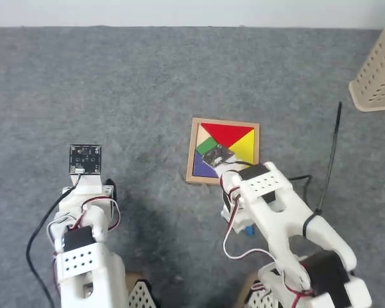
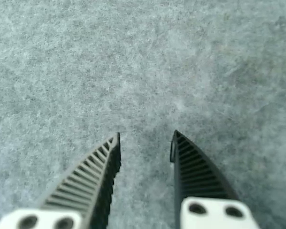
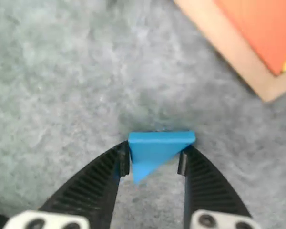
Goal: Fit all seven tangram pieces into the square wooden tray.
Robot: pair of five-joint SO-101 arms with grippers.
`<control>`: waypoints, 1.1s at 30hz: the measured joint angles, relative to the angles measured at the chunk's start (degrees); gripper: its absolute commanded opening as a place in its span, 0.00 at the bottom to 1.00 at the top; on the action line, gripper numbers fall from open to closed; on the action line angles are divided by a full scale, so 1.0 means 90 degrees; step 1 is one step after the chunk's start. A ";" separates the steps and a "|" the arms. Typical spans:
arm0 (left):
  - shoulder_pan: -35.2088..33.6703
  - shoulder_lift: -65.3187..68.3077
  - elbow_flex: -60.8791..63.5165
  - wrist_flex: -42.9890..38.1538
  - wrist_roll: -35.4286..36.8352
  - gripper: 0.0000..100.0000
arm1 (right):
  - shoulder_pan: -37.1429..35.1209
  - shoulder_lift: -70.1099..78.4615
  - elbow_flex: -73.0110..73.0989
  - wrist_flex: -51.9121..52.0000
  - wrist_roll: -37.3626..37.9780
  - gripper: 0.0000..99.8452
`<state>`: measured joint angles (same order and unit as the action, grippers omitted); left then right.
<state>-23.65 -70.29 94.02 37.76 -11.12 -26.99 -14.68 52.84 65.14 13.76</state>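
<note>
Small blue triangular tangram piece [image 3: 158, 145] is pinched between the right gripper [image 3: 155, 156] fingers, over the grey felt counter [image 1: 115, 96] just off a corner of the square wooden tray [image 1: 194, 154], on the robot's side of it. Can't tell if it touches the counter. The tray holds a red triangle [image 1: 226, 133], a yellow triangle [image 1: 245, 149], a green piece [image 1: 207, 145] and a purple piece [image 1: 202, 169]; the right arm covers part of it. Left gripper [image 2: 145, 143] is spread and holding nothing, above bare counter, well apart from the tray. A beige perforated basket [image 1: 378, 70] sits at the far right edge.
</note>
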 measured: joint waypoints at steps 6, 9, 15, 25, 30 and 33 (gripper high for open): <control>0.0010 0.0000 0.0000 0.0000 0.0000 0.17 | 0.0010 -0.0527 -0.0010 0.0000 -0.0029 0.13; 0.0000 0.0000 0.0000 0.0000 0.0000 0.17 | 0.0010 -0.0547 -0.0010 0.0000 -0.0215 0.16; 0.0020 0.0000 0.0000 0.0000 0.0000 0.17 | 0.0010 -0.0518 -0.0010 -0.0107 -0.0850 0.20; 0.0010 0.0000 0.0000 0.0000 0.0000 0.17 | -0.0977 -0.0479 -0.0010 -0.0479 -0.2002 0.21; 0.0010 0.0000 0.0000 0.0000 0.0000 0.17 | -0.0996 -0.0479 -0.0010 -0.0479 -0.2042 0.21; 0.0010 0.0000 0.0000 0.0000 0.0000 0.17 | -0.0996 -0.0479 -0.0010 -0.0479 -0.2042 0.21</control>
<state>-23.56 -70.29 94.02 37.76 -11.12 -35.96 -18.99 52.75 60.84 -4.62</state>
